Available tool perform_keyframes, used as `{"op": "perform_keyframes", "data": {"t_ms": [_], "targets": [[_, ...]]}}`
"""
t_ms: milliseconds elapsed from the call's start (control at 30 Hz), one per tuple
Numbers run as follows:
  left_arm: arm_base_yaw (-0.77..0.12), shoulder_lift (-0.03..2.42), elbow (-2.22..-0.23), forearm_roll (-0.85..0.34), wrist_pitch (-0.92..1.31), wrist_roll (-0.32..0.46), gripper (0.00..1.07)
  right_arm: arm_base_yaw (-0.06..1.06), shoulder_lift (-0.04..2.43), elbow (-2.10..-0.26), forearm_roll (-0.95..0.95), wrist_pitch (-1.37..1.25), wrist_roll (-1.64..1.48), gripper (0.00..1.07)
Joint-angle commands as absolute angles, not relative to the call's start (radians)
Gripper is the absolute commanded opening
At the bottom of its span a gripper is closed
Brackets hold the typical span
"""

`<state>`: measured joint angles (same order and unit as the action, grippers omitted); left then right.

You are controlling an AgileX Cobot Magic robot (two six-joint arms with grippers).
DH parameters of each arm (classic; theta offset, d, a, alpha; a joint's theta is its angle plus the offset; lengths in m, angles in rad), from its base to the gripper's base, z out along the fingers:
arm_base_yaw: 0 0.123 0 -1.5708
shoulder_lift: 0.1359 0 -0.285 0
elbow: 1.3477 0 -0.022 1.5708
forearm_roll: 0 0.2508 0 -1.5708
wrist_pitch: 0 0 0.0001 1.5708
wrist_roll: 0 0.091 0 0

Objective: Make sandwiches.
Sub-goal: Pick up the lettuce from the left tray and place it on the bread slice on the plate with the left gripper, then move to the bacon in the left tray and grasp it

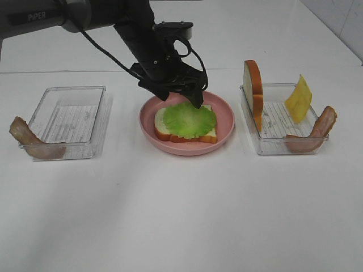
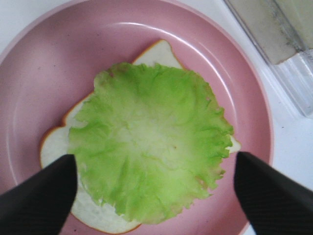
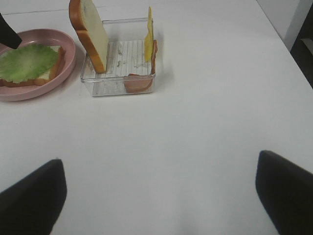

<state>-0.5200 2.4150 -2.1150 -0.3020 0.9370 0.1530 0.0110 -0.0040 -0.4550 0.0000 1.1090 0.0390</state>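
On the pink plate [image 1: 227, 122] lies one white bread slice [image 1: 170, 135] with a green lettuce leaf [image 1: 187, 119] on top; this is the sandwich stack. My left gripper [image 1: 180, 97] hovers just over the leaf, open, with its black fingers [image 2: 39, 196] on either side of the lettuce [image 2: 151, 142] and nothing held. The second bread slice [image 1: 253, 93] stands on edge in the right tray [image 1: 278, 148], with a yellow cheese slice [image 1: 299, 99] and bacon [image 1: 317, 130]. My right gripper [image 3: 159, 196] is open over bare table, short of that tray [image 3: 117, 83].
A clear tray [image 1: 68, 119] stands at the left with a bacon strip [image 1: 31, 141] leaning on its outer corner. The left arm [image 1: 136, 34] reaches in from the upper left. White table surface lies in front of the plate.
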Motion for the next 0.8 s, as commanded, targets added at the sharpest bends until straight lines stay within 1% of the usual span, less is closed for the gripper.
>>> {"op": "perform_keyframes", "data": {"t_ms": [33,67,100,133,167,200,233,267,300,333,367,400,433,467,500,533,567,633,767,800], "targets": [[-0.522,2.379,-2.118,-0.264,0.945,0.140,1.02,0.006,-0.035,-0.452,-0.010,1.099,0.035,0.98],[-0.522,2.379,-2.118,-0.264,0.945,0.140,1.02,0.006,-0.035,-0.452,-0.010,1.099,0.035,0.98],[-0.522,2.363,-2.118,-0.250,0.948,0.094,1.02,0.006,-0.035,-0.452,-0.010,1.099,0.035,0.98],[-0.522,2.363,-2.118,-0.250,0.948,0.094,1.02,0.006,-0.035,-0.452,-0.010,1.099,0.035,0.98],[-0.522,2.358,-2.120,-0.238,0.956,0.071,1.02,0.006,-0.035,-0.452,-0.010,1.099,0.035,0.98],[-0.522,2.344,-2.121,-0.200,0.972,0.029,1.02,0.006,-0.035,-0.452,-0.010,1.099,0.035,0.98],[-0.522,2.344,-2.121,-0.200,0.972,0.029,1.02,0.006,-0.035,-0.452,-0.010,1.099,0.035,0.98],[-0.522,2.330,-2.121,-0.163,1.000,0.000,1.02,0.006,-0.035,-0.452,-0.010,1.099,0.035,0.98],[-0.522,2.330,-2.121,-0.163,1.000,0.000,1.02,0.006,-0.035,-0.452,-0.010,1.099,0.035,0.98],[-0.522,2.325,-2.121,-0.144,1.023,-0.021,1.02,0.006,-0.035,-0.452,-0.010,1.099,0.035,0.98],[-0.522,2.307,-2.121,-0.110,1.073,-0.052,1.02,0.006,-0.035,-0.452,-0.010,1.099,0.035,0.98],[-0.522,2.307,-2.121,-0.110,1.073,-0.052,1.02,0.006,-0.035,-0.452,-0.010,1.099,0.035,0.98],[-0.522,2.292,-2.123,-0.069,1.156,-0.089,1.02,0.006,-0.035,-0.452,-0.010,1.099,0.035,0.98],[-0.522,2.292,-2.123,-0.069,1.156,-0.089,1.02,0.006,-0.035,-0.452,-0.010,1.099,0.035,0.98],[-0.522,2.282,-2.128,-0.039,1.206,-0.107,1.02,0.006,-0.035,-0.452,-0.010,1.099,0.035,0.98],[-0.522,2.270,-2.140,0.025,1.305,-0.136,1.02,0.006,-0.035,-0.452,-0.010,1.099,0.035,0.98],[-0.522,2.270,-2.140,0.025,1.305,-0.136,1.02,0.006,-0.035,-0.452,-0.010,1.099,0.035,0.98],[-0.522,2.237,-2.138,0.067,1.319,-0.169,1.02,0.006,-0.035,-0.452,-0.008,1.099,0.035,0.98],[-0.522,2.201,-2.132,0.051,1.319,-0.187,1.02,0.006,-0.035,-0.452,-0.008,1.099,0.035,0.98],[-0.512,2.165,-2.094,0.050,1.319,-0.189,1.02,0.006,-0.035,-0.452,-0.008,1.099,0.035,0.98]]}}
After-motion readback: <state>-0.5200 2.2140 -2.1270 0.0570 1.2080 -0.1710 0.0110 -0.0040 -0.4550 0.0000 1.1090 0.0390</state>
